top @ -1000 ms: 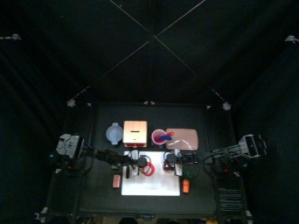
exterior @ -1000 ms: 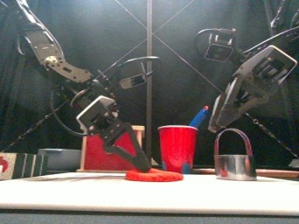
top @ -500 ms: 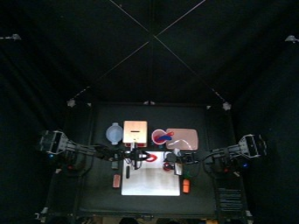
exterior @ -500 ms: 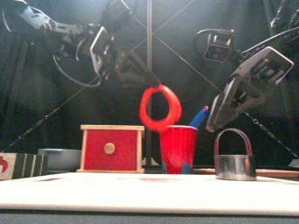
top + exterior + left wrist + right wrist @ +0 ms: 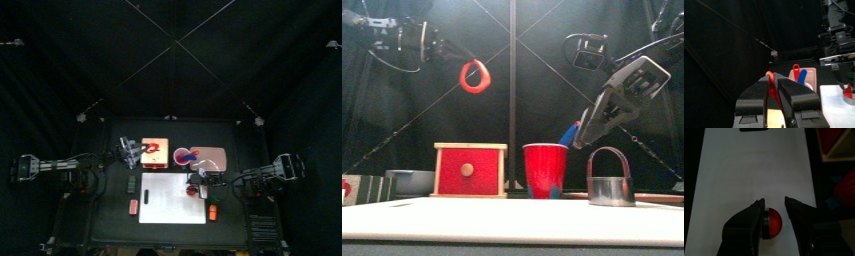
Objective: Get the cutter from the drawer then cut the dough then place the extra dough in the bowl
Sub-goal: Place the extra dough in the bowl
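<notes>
The left gripper [image 5: 773,85], jaws closed on the red dough ring [image 5: 473,76], holds it upright high above the wooden box with the red drawer, and the bowl [image 5: 406,182] sits slightly to the left below; the right gripper [image 5: 775,203] is open.

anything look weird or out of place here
The red dough ring is off the table. It dangles high in the air, pinched in the left gripper and sagging into an oval loop. Nothing else stands out: the cutter stands upright and nothing is spilled.
</notes>
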Motion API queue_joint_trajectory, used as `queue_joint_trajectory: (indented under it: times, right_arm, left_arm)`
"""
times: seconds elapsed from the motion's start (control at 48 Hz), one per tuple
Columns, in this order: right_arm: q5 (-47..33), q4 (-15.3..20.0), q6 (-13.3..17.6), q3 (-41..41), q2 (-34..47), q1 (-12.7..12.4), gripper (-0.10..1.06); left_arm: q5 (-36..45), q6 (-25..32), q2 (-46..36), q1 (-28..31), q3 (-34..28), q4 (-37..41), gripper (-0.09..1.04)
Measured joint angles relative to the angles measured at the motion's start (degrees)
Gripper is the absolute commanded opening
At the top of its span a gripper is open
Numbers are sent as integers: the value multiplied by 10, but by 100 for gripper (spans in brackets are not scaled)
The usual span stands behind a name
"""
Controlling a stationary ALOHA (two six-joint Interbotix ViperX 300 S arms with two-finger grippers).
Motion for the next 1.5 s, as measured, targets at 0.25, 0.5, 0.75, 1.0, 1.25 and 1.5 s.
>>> queue_joint_trajectory:
  times: [0.25, 0.5, 0.75, 1.0, 1.25, 1.5]
  right_arm:
    - [-1, 0, 0, -2, -1, -4, 76]
    - [0, 0, 0, -2, -1, -6, 76]
    - [-1, 3, 0, -4, 0, -7, 76]
    - [-1, 4, 0, -12, -1, -7, 76]
    - [-1, 11, 0, -21, -1, -7, 76]
    - [-18, 4, 0, -46, 0, -9, 76]
  left_arm:
    - [0, 1, -36, 46, 102, -84, 60]
    - [1, -2, -11, 72, 119, -106, 82]
    - [1, -5, -3, 77, 119, -163, 87]
    - [4, -77, -3, 56, 116, -258, 88]
    - [8, -134, -3, 19, 115, -244, 87]
    - [8, -139, -3, -1, 115, -105, 87]
